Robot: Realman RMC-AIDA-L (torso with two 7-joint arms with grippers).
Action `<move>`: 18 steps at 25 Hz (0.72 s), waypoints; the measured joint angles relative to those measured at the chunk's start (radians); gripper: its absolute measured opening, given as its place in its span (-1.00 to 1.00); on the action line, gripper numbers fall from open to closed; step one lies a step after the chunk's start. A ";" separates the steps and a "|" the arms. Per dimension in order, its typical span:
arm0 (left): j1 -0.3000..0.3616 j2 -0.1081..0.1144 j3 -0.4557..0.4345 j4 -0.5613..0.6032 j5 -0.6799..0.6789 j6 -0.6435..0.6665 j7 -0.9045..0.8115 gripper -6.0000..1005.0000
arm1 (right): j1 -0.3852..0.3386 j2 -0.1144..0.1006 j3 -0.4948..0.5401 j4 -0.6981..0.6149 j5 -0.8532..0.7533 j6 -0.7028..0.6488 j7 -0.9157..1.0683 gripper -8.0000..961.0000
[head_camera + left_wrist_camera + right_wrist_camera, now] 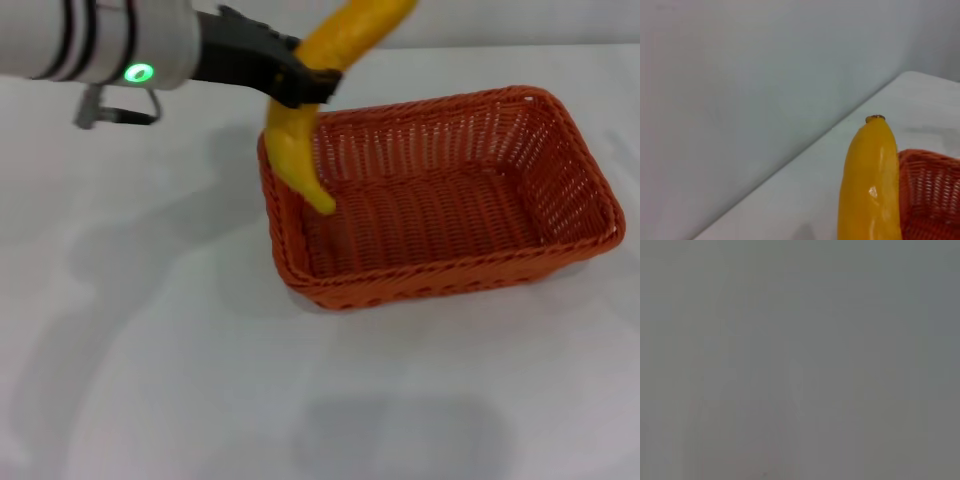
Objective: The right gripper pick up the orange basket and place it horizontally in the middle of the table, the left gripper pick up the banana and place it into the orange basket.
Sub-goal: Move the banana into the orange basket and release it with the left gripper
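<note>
Banana [300, 140] between left gripper [308, 85] fingers

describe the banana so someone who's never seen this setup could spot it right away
On the white table sits an orange basket. At its left end, the left gripper is shut on the banana, held steeply tilted, lower tip just inside the rim. It is the only yellow, smooth, curved thing here.

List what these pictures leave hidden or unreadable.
- Right gripper: in no view; the right wrist view is a featureless grey blur.
- Banana: its upper end is cut by the head view's top edge; its lower part by the left wrist view's bottom edge.
- Left gripper: shut on the banana, absent from its own wrist view.
- Orange basket: only a corner in the left wrist view.
</note>
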 joint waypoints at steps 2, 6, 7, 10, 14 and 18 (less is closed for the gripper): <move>-0.029 -0.001 0.012 -0.065 -0.038 -0.025 0.027 0.02 | 0.000 0.002 0.000 0.000 0.000 0.000 0.000 0.48; -0.052 -0.001 0.052 -0.127 -0.100 -0.070 0.065 0.02 | 0.000 0.005 0.000 -0.001 0.001 0.000 0.000 0.48; -0.056 -0.002 0.069 -0.144 -0.114 -0.090 0.076 0.02 | 0.000 0.005 0.000 -0.001 0.001 0.000 -0.001 0.48; -0.067 -0.002 0.097 -0.190 -0.143 -0.134 0.093 0.02 | 0.000 0.006 0.000 -0.001 0.001 -0.001 -0.001 0.48; -0.087 -0.002 0.103 -0.262 -0.177 -0.167 0.116 0.02 | 0.001 0.008 0.000 -0.001 0.001 -0.004 -0.001 0.48; -0.087 -0.002 0.100 -0.279 -0.193 -0.176 0.125 0.02 | 0.000 0.008 0.000 -0.001 0.001 -0.008 -0.002 0.48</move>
